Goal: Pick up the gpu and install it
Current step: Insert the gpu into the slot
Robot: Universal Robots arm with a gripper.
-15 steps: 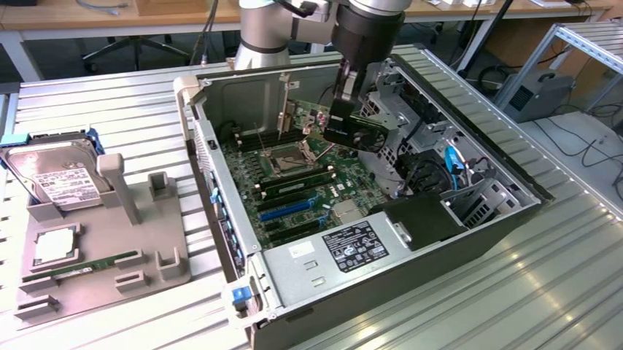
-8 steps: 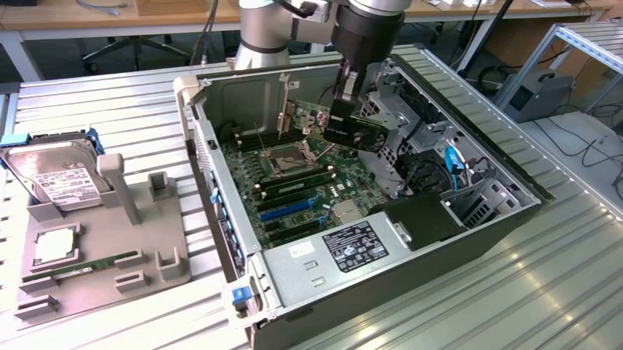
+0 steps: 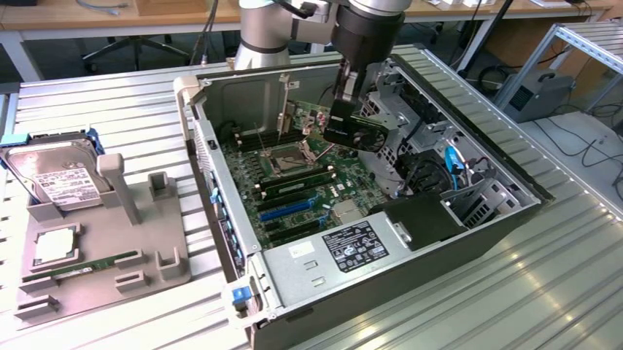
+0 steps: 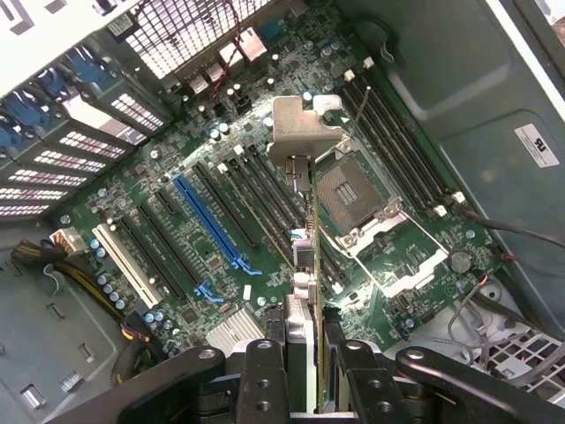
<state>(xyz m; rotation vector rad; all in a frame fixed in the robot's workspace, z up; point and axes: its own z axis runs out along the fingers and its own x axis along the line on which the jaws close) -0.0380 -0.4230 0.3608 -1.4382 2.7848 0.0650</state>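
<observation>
My gripper point(image 3: 343, 117) hangs inside the open computer case point(image 3: 506, 211), shut on the gpu point(image 3: 368, 135). The card is a thin dark board with a black face, held tilted above the green motherboard point(image 3: 292, 182) near its far end. In the wrist view the gpu point(image 4: 314, 256) is seen edge-on between my two black fingers point(image 4: 263, 375), its silver bracket point(image 4: 305, 128) pointing away from the camera. It hovers over the black memory slots, between the blue slot point(image 4: 207, 221) and the open processor socket point(image 4: 353, 199). It touches no slot.
A grey parts holder point(image 3: 146, 240) sits at the exterior view's left with a hard drive point(image 3: 58, 179), a processor point(image 3: 54, 244) and a green memory stick point(image 3: 83, 266). Drive cages and cables crowd the case's right side, and a silver-grey power supply sits at its near end.
</observation>
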